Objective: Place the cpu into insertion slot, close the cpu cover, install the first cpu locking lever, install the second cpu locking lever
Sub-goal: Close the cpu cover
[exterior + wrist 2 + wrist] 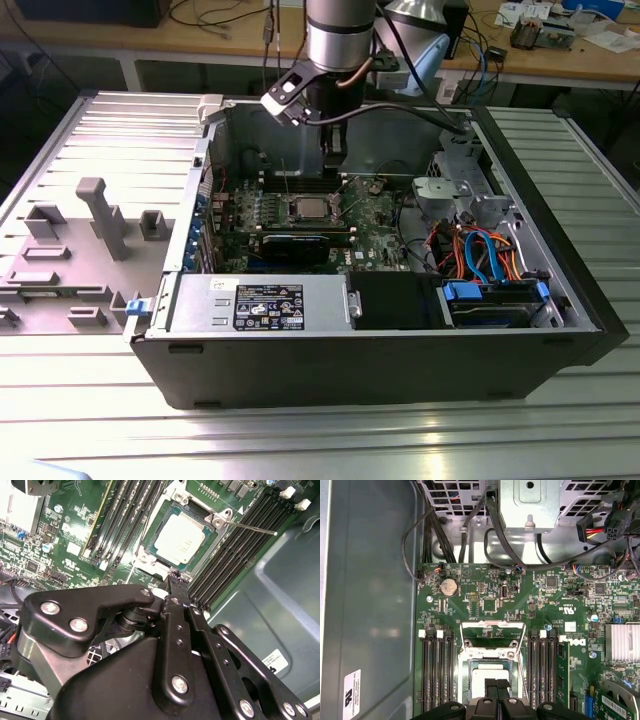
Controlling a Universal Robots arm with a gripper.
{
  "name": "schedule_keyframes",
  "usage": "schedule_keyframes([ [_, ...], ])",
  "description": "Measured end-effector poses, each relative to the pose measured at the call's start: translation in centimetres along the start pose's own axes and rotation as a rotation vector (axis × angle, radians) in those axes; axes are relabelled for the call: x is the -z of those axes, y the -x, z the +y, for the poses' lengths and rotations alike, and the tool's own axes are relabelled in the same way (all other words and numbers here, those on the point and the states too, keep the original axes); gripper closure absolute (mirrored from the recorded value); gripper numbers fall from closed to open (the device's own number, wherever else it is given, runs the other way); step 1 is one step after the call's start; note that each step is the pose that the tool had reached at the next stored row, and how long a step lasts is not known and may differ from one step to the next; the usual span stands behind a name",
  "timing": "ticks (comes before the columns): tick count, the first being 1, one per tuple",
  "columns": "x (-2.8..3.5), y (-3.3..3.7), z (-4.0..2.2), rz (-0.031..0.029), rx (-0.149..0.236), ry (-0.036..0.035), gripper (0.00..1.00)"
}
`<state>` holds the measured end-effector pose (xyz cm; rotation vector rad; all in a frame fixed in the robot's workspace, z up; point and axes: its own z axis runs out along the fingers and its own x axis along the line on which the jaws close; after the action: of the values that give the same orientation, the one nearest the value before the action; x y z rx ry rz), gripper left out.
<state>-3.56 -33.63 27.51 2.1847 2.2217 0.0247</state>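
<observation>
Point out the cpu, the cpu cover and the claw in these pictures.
cpu (179, 539): second wrist view, the middle of its silver-grey top.
cpu cover (492, 625): first wrist view, one bar of its open metal frame.
claw (497, 684): first wrist view, midway between its fingertips, above the cpu.

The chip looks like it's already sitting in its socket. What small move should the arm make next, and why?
Probably ease the gripper toward the cpu cover to tip it shut. The cpu already lies in the insertion slot, the cover appears swung open beyond it, and the gripper hangs shut, holding nothing.
</observation>
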Motion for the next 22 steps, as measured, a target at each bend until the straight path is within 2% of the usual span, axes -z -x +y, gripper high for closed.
schedule_keyframes([
  [22, -0.04, 0.02, 1.18, 0.0000, 0.000, 0.0001, 0.89],
])
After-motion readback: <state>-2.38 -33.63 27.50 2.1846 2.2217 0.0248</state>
